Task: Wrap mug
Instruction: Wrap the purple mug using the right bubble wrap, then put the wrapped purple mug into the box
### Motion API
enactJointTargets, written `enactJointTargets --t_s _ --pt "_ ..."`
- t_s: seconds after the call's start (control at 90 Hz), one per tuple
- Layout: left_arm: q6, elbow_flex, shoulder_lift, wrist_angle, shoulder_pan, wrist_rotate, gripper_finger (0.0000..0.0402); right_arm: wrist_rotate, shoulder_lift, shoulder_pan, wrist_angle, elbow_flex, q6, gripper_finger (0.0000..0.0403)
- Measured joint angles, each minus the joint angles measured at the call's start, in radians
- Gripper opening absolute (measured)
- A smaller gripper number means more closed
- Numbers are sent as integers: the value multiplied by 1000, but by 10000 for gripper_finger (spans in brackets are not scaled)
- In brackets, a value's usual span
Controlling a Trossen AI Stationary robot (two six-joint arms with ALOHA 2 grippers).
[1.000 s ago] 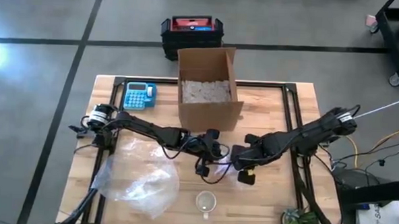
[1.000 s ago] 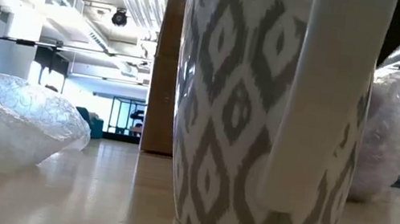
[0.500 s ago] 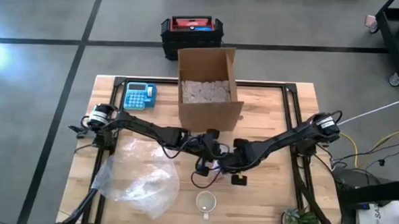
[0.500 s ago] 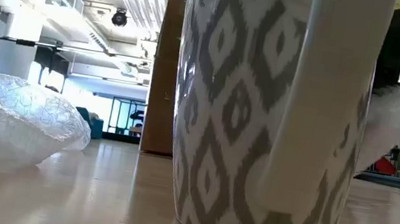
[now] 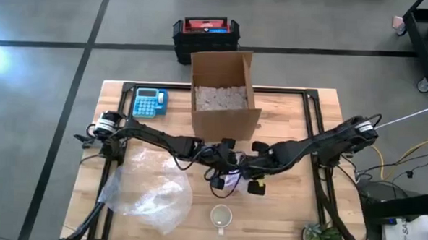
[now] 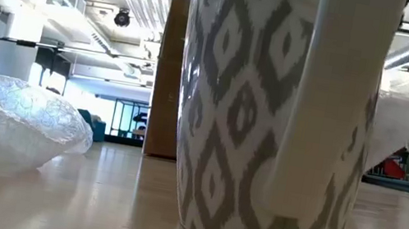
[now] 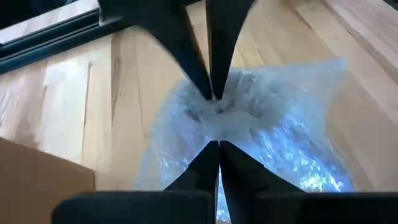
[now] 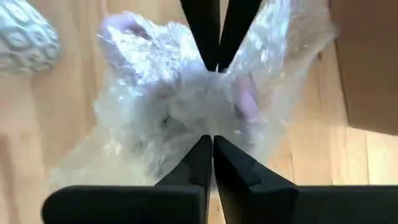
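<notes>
From above: wooden counter [image 5: 282, 210] carrying an open cardboard box [image 5: 224, 91], blue calculator [image 5: 150, 102], loose plastic sheet [image 5: 147, 189], patterned mug [image 5: 221, 216] at the near edge. Left gripper [image 5: 222, 175] and right gripper [image 5: 246, 172] meeting mid-counter, both pinched on a bubble wrap piece [image 5: 231, 180].

Low down: mug [image 6: 270, 117] blocking most of the room.

Wrists: fingers [image 7: 214, 158] clamped on wrap [image 7: 261, 124]; likewise [image 8: 208, 155].

One mug [image 5: 221, 216], two bubble wrap sheets [image 5: 149, 189] [image 5: 229, 180], one cardboard box [image 5: 224, 91], one calculator [image 5: 150, 101], one toolbox [image 5: 206, 34]
</notes>
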State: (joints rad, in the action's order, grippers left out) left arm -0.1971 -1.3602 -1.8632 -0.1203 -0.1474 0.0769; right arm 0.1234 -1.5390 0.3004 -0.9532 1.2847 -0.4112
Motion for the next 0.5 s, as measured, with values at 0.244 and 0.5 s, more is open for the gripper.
enactJointTargets --t_s 0.244,0.5 --pt "87 -1 69 -61 2 1 17 11 112 18 -22 -37 -136 3" --pt "279 -1 139 -363 -6 -9 128 67 129 104 -17 -173 -277 35"
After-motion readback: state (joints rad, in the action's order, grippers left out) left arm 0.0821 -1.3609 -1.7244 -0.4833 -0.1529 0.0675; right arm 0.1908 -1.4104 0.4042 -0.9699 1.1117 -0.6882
